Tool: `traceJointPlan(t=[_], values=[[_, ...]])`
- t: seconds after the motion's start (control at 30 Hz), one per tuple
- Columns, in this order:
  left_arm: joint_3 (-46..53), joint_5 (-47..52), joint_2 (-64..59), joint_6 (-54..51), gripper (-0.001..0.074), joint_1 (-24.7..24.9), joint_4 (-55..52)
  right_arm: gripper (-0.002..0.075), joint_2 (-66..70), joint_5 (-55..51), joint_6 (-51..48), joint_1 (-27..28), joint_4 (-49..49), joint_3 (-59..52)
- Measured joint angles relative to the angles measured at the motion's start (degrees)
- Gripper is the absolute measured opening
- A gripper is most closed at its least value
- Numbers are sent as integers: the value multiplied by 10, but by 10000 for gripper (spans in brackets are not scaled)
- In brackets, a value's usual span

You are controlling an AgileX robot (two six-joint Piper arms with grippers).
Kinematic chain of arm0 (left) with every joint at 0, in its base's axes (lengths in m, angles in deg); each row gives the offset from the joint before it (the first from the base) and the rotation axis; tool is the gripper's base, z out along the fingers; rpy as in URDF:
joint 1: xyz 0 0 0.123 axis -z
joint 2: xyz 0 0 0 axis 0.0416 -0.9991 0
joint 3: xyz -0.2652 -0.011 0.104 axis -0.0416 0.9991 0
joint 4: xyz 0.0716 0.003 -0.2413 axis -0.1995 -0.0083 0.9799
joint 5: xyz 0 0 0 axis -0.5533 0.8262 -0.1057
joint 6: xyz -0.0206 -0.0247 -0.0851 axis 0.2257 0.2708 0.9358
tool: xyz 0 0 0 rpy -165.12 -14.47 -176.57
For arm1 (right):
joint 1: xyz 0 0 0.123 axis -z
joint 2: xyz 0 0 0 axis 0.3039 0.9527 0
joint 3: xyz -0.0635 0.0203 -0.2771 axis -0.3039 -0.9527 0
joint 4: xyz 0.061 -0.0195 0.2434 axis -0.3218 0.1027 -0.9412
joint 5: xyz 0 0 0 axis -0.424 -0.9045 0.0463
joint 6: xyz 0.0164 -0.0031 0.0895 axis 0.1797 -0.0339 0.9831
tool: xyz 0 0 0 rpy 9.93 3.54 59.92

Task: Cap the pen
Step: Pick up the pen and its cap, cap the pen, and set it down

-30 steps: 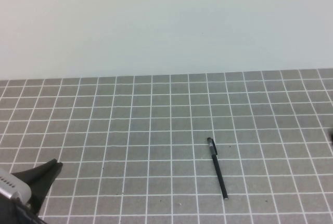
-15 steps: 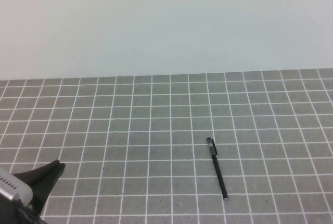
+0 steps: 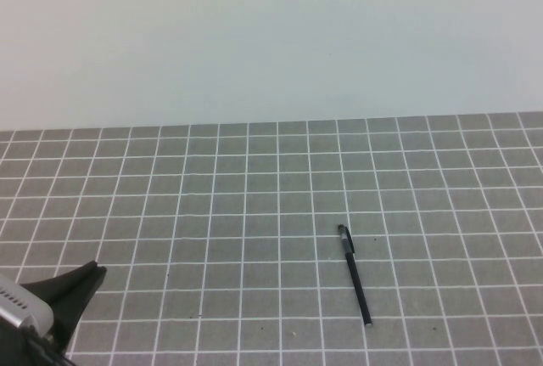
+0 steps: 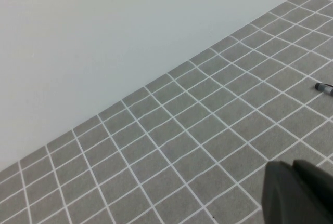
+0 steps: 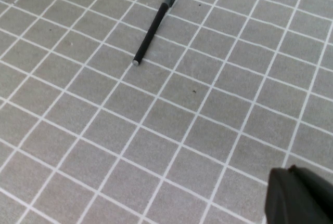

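A slim black pen (image 3: 356, 279) lies alone on the grey gridded table, right of centre, with its cap end (image 3: 344, 233) pointing away from me; the cap looks seated on the barrel. The right wrist view shows the whole pen (image 5: 154, 24), and only its cap end (image 4: 323, 87) reaches the left wrist view. My left gripper (image 3: 96, 271) rests low at the near left corner, shut and empty, far from the pen. My right gripper (image 5: 291, 170) is outside the high view; its wrist view shows it shut, empty, and hovering well short of the pen.
The grey mat with white grid lines (image 3: 254, 213) covers the table up to a plain pale wall (image 3: 271, 35) at the back. Nothing else lies on it.
A dark sliver at the high view's right edge one second ago is gone. The left gripper's tip shifted very slightly to the right. The pen has not moved.
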Motion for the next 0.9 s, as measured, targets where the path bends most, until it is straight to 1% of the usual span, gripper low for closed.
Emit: traceJointPlan(t=[0.4,0.6,0.7,0.9], values=[[0,1,0,0,1,-5,13,-3,0,0,0,0,0,0],[0,42,14,0,1,-73,13,-3,0,6,0,1,0,-3],[0,70,32,0,1,-133,13,-3,-2,24,0,1,0,-14],[0,78,106,0,1,-250,13,-3,-2,61,0,1,0,-41]])
